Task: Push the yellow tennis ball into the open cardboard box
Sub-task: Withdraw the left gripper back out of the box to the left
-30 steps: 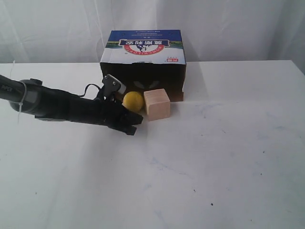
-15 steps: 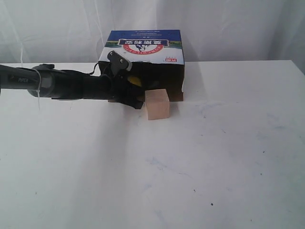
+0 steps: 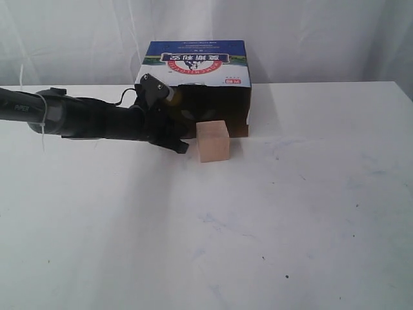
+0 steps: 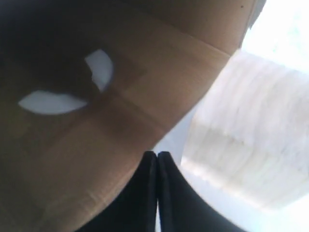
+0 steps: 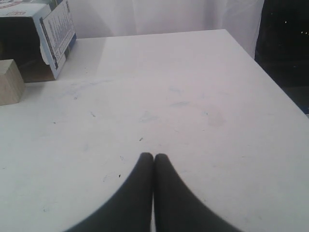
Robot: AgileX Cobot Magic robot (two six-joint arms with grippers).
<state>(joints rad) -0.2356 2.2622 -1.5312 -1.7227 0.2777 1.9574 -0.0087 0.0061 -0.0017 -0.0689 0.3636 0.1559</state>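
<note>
The open cardboard box (image 3: pixel 197 61) lies on its side at the back of the white table, its dark mouth facing forward. My left gripper (image 3: pixel 180 146) is shut and empty, at the left part of that mouth, just left of the pale wooden cube (image 3: pixel 213 141). Of the yellow tennis ball only a small yellow sliver (image 3: pixel 172 97) shows behind the wrist, inside the box mouth. In the left wrist view the shut left gripper (image 4: pixel 157 153) points at the brown box floor (image 4: pixel 145 92), with no ball in sight. My right gripper (image 5: pixel 153 155) is shut over bare table.
The wooden cube (image 4: pixel 246 140) stands against the front of the box, right of my left gripper, and shows again as cube (image 5: pixel 9 82) in the right wrist view beside the box (image 5: pixel 53 24). White curtain hangs behind the table (image 3: pixel 290 213).
The left arm swept the ball from in front of the box into its mouth. Since half a second ago the gripper has drawn slightly back and the ball is nearly hidden.
</note>
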